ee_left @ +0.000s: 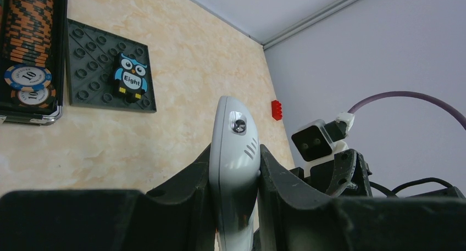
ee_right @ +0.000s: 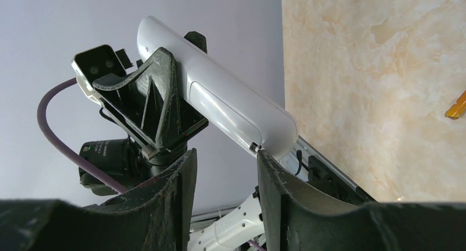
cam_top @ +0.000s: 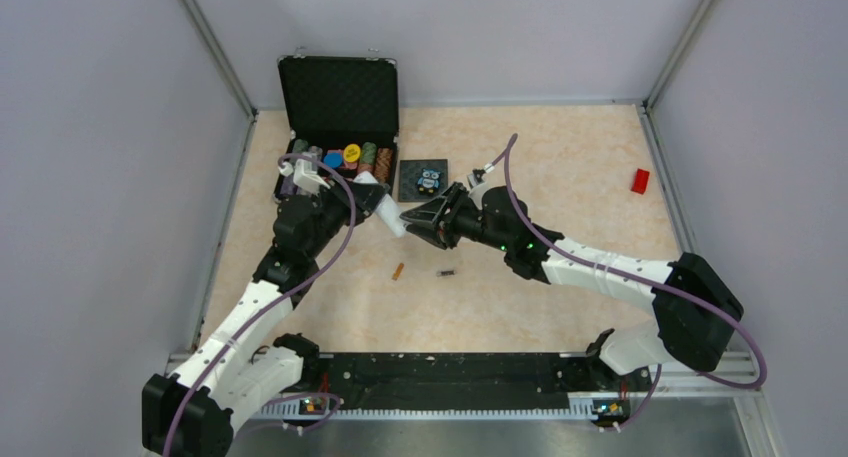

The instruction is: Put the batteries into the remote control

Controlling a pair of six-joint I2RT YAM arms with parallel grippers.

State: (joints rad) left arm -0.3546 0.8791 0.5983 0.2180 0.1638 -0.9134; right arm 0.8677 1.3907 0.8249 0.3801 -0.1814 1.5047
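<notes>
Top external view alone takes in the whole pale marbled counter [cam_top: 560, 157]. An open black case [cam_top: 338, 97] stands upper left of centre, and the two arms meet just below it. At frame centre the left hand [cam_top: 372, 202] holds the remote control [cam_top: 393, 220] in mid-air, and the right hand [cam_top: 425, 217] points at its free end. Lower down, the orange battery [cam_top: 397, 271] and the dark battery [cam_top: 446, 273] lie loose on the counter, near each other and apart from both hands. A red block [cam_top: 640, 180] lies well apart at the right.

Left wrist view shows the grip itself, with both fingers clamped on the long sides of the remote. The remote is a slim white bar seen edge-on, with a small dark round window and three short slots near its tip. Only here can writing be read: "Eight" on the owl tile [ee_left: 93, 53] and "10" on the chips [ee_left: 28, 75] in the case.

Right wrist view shows the remote's smooth white back with an outlined cover panel. The right hand's jaws stand apart with nothing between them. The remote's end sits just at one fingertip [ee_right: 266, 166]; whether they touch, I cannot tell.
</notes>
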